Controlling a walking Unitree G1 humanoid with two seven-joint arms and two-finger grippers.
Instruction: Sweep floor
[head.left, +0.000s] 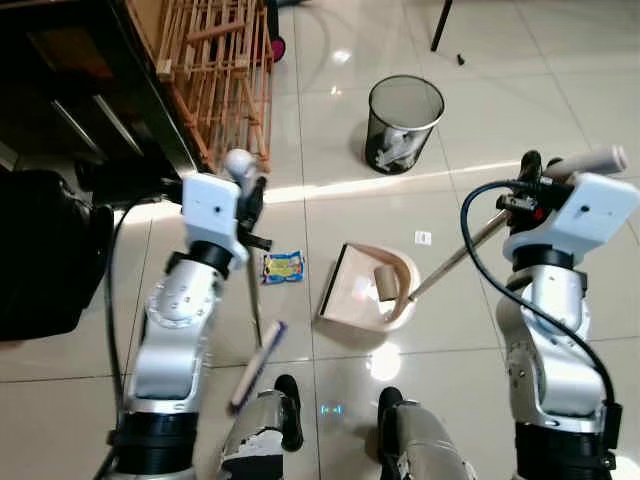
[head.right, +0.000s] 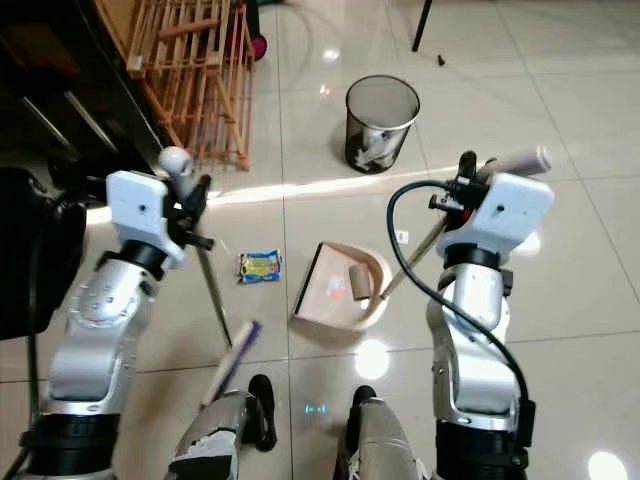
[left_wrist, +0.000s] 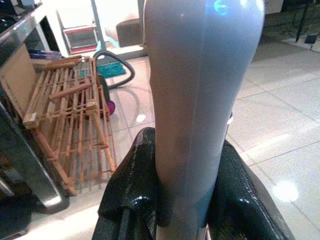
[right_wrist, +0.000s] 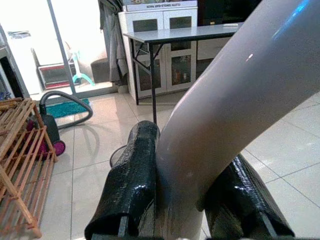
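Note:
My left gripper (head.left: 250, 200) is shut on the grey broom handle (left_wrist: 200, 100), near its rounded top. The thin pole slants down to the brush head (head.left: 258, 365), which rests on the tiles by my left foot. My right gripper (head.left: 530, 185) is shut on the long pale handle (right_wrist: 225, 100) of the dustpan. The beige dustpan (head.left: 352, 295) lies flat on the floor ahead of my feet, with a small brown piece (head.left: 385, 283) inside it. A blue and yellow wrapper (head.left: 283, 266) lies on the tiles between the broom pole and the dustpan.
A black mesh bin (head.left: 404, 123) with rubbish in it stands farther ahead. A wooden rack (head.left: 215, 70) leans against a dark cabinet at the far left. A black bag (head.left: 40, 250) sits at my left. A small white scrap (head.left: 423, 237) lies right of the dustpan.

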